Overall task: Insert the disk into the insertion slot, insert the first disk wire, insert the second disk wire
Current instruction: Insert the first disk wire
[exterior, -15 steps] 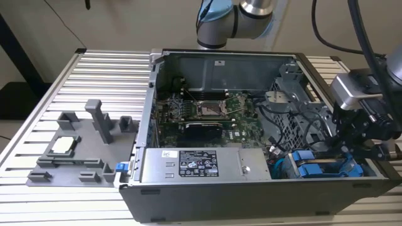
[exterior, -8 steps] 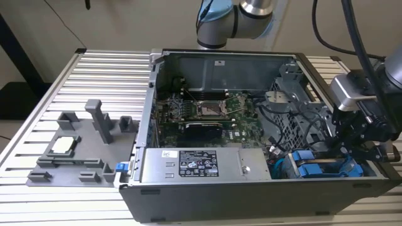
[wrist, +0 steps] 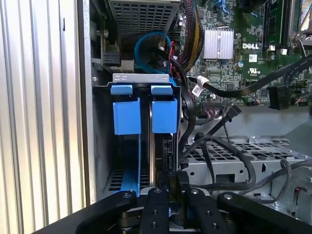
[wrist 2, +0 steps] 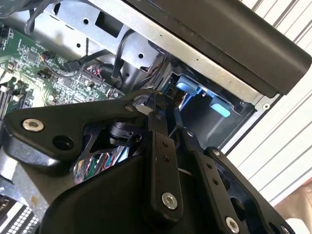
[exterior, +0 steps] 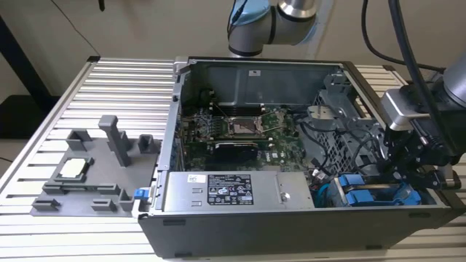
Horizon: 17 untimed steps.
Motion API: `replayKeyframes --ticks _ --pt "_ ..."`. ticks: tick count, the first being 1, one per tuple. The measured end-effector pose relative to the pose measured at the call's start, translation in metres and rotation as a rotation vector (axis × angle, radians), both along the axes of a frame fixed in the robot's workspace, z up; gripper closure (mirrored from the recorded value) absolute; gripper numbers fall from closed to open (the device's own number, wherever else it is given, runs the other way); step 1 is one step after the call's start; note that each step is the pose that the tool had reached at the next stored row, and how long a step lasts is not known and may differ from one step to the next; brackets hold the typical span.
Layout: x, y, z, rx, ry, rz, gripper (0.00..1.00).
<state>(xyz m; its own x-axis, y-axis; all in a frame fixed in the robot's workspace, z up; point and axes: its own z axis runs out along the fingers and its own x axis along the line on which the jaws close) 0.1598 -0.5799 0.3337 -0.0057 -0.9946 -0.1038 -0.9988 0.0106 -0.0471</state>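
Ribbed aluminium slats make up the table (exterior: 95,93), which runs under everything we see. A pale wall stands behind it, and dark cables hang down at the exterior view's right. On the exterior view's left a grey moulded fixture tray (exterior: 109,191) lies on the slats. Beside it the open computer case (exterior: 291,232) lies on its side, with the green motherboard (exterior: 240,131) facing up. A grey power-supply box (exterior: 233,191) with white stickers sits along the near wall. The arm (exterior: 269,22) rises behind the case.

The exterior view places the gripper (exterior: 416,164) at the case's corner on that view's right, just above the drive bay. The disk (exterior: 362,195) stands there in its blue carrier, already seated in the slot.

From the first wrist view we get the bay head-on. The disk (wrist: 164,116) is edge-on next to a second blue carrier (wrist: 126,116), and the two are close side by side. Above them are a looped blue cable (wrist: 146,41) and a silver heat sink (wrist: 218,44). Black cables (wrist: 229,146) trail over a perforated metal cage (wrist: 229,158) beside the bay. The gripper (wrist: 175,187) sits just short of the disk's near edge, its fingers (wrist: 183,180) drawn close with a thin gap. We cannot tell whether anything is nipped between them.

In the second wrist view we look past the gripper (wrist 2: 158,105) to the case's black rim (wrist 2: 234,39) and the blue carrier tabs (wrist 2: 187,87) beneath it.
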Motion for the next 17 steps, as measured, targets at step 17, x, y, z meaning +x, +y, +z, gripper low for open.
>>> replayKeyframes --ticks 17 --pt "0.0 0.0 0.0282 0.0003 0.0002 0.0 0.73"
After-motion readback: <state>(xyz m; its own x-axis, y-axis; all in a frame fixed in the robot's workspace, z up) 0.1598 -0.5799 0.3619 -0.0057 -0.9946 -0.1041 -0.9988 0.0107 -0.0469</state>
